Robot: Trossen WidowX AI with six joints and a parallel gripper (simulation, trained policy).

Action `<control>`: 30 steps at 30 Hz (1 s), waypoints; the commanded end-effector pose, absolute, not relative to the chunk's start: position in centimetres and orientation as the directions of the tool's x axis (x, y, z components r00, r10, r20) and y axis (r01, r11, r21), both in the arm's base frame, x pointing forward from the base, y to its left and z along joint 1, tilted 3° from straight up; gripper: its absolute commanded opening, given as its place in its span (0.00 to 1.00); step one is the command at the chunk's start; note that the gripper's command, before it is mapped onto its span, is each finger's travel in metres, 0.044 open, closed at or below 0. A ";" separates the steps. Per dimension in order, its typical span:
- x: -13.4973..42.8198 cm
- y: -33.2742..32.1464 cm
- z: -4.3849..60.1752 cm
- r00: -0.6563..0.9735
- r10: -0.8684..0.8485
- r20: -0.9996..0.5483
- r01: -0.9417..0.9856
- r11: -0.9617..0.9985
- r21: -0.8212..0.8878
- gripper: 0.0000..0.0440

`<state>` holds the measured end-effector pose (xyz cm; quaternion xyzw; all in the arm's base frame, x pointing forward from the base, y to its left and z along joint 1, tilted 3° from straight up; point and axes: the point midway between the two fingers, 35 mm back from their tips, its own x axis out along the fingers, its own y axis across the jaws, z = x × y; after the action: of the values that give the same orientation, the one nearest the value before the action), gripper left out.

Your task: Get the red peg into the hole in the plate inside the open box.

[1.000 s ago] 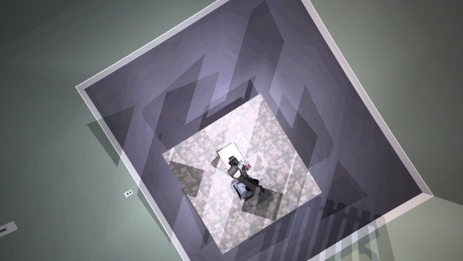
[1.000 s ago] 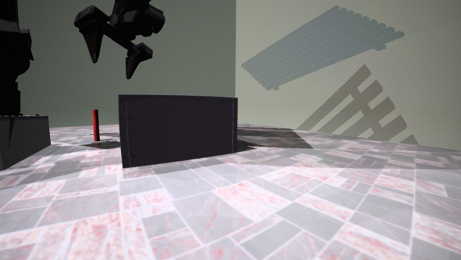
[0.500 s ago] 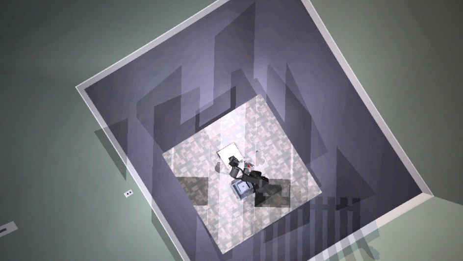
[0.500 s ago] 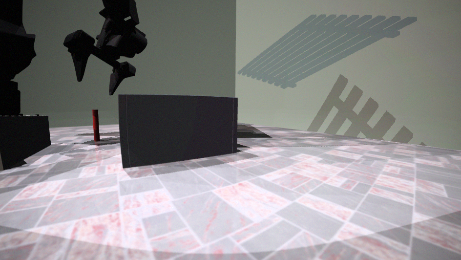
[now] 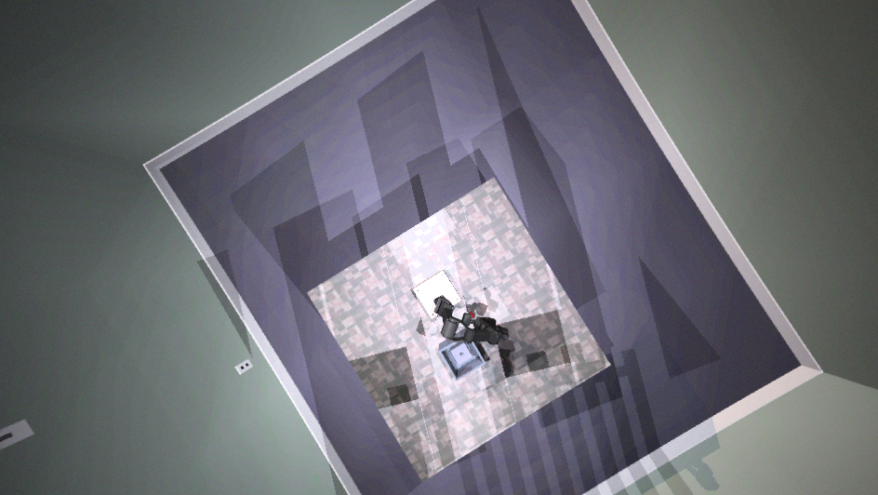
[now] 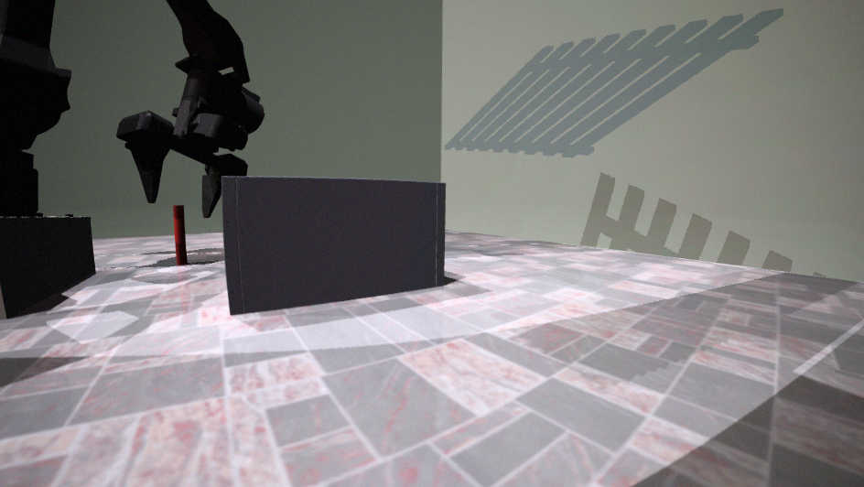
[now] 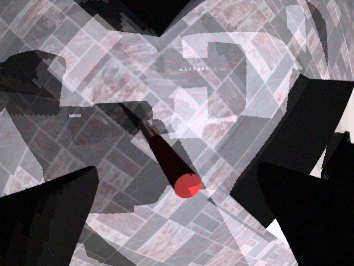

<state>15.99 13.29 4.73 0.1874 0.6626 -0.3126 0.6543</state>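
Observation:
The red peg (image 5: 472, 314) (image 6: 179, 239) (image 7: 187, 186) stands upright on the tiled surface, beside the box. My gripper (image 6: 178, 210) (image 7: 179, 175) is open and empty, with its fingers pointing down. In the exterior view its fingertips are on either side of the peg's top, at about its height or slightly above. In the wrist view the peg's top lies between the fingers, nearer the middle than either finger. The open box (image 5: 446, 364) (image 6: 332, 242) is grey; the top view shows the light plate (image 5: 466, 350) with a small dark hole at its bottom. In the exterior view the plate is hidden by the wall.
The arm's base block (image 5: 435, 287) (image 6: 45, 260) (image 7: 280, 155) stands on the other side of the peg from the box. The box wall rises close to the right finger in the exterior view. Patchy shadows cross the tiled surface (image 5: 368, 288) (image 6: 513, 374).

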 end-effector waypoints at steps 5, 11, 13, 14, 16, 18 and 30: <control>16.3 13.3 0.9 -0.041 -0.153 -0.987 0.642 0.753 -0.143 1.00; 16.2 13.1 -1.0 -0.043 -0.151 -0.988 0.631 0.762 -0.144 0.84; 16.0 13.0 -1.5 -0.054 -0.154 -0.987 0.630 0.761 -0.153 0.72; 15.9 12.9 -1.8 -0.060 -0.157 -0.986 0.630 0.760 -0.159 0.66; 15.8 12.8 -2.1 -0.071 -0.162 -0.984 0.630 0.757 -0.170 0.54; 15.7 12.7 -2.3 -0.082 -0.167 -0.982 0.630 0.755 -0.181 0.42; 16.5 12.4 -1.4 -0.083 -0.211 -0.974 0.623 0.752 -0.216 0.00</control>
<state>15.83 12.48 -1.97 0.1620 0.6713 -0.3166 0.6503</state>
